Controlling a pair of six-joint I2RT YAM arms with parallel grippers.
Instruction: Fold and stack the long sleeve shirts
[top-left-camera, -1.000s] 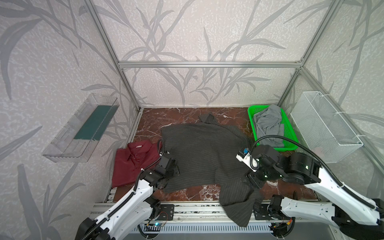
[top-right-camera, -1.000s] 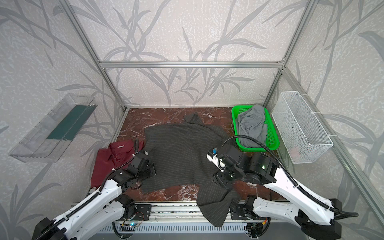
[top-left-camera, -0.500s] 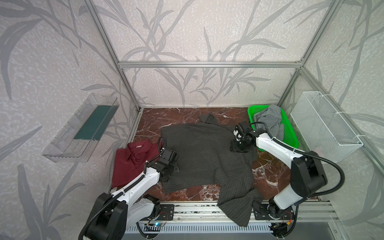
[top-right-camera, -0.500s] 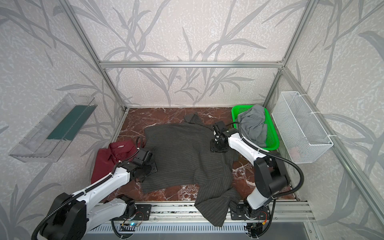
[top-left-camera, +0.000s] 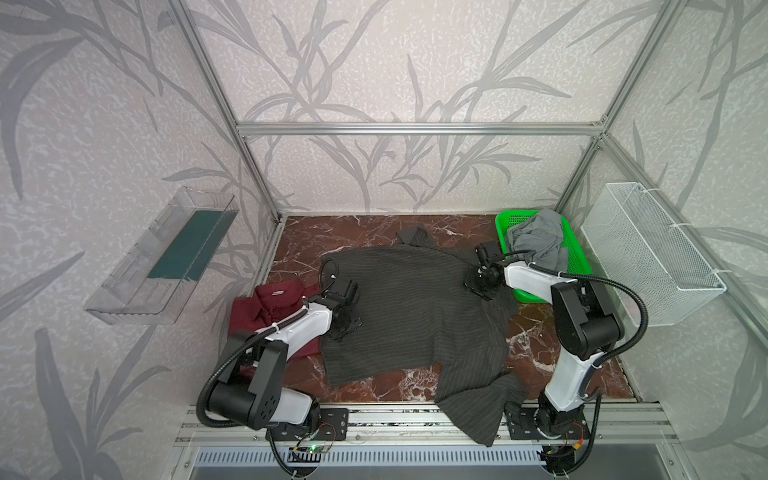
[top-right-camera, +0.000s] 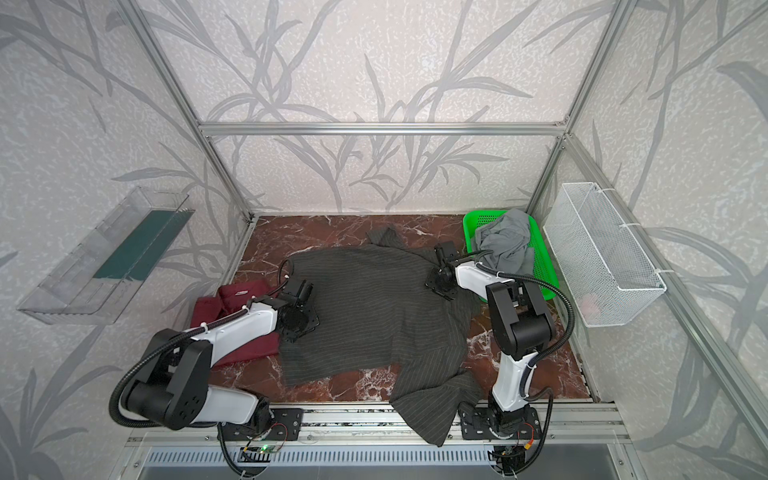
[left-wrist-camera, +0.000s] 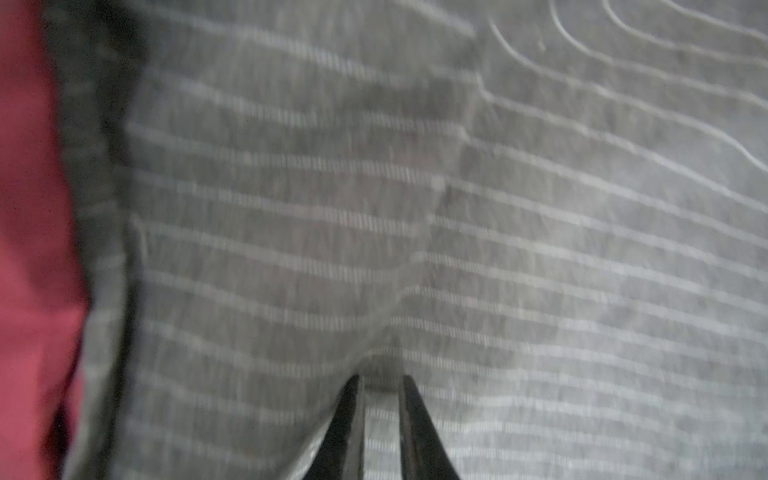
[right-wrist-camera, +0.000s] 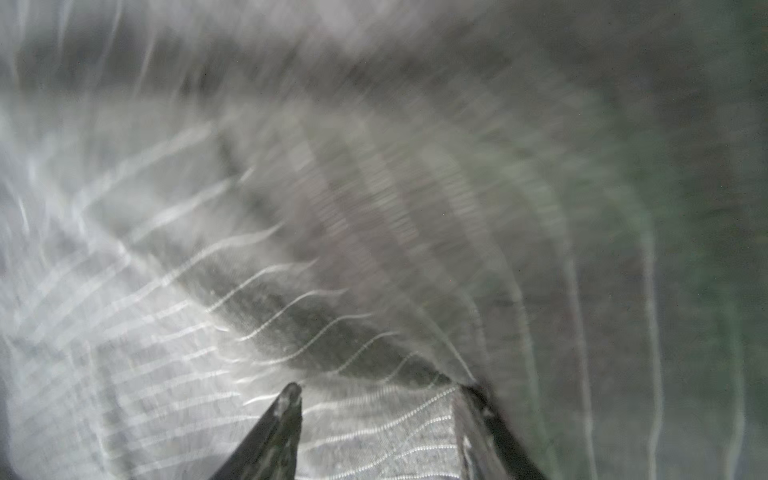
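While left gripper (left-wrist-camera: 381, 379) pinches the grey shirt (left-wrist-camera: 540, 249), right gripper (right-wrist-camera: 381, 388) seemingly gapes.

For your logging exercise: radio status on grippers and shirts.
Left gripper pinching charcoal-grey pinstriped long sleeve shirt. Right gripper open over same shirt. Dark red collared shirt beside it, under left arm.

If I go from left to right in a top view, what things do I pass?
clear wall tray → dark red shirt → grey striped shirt → green basket → white wire basket
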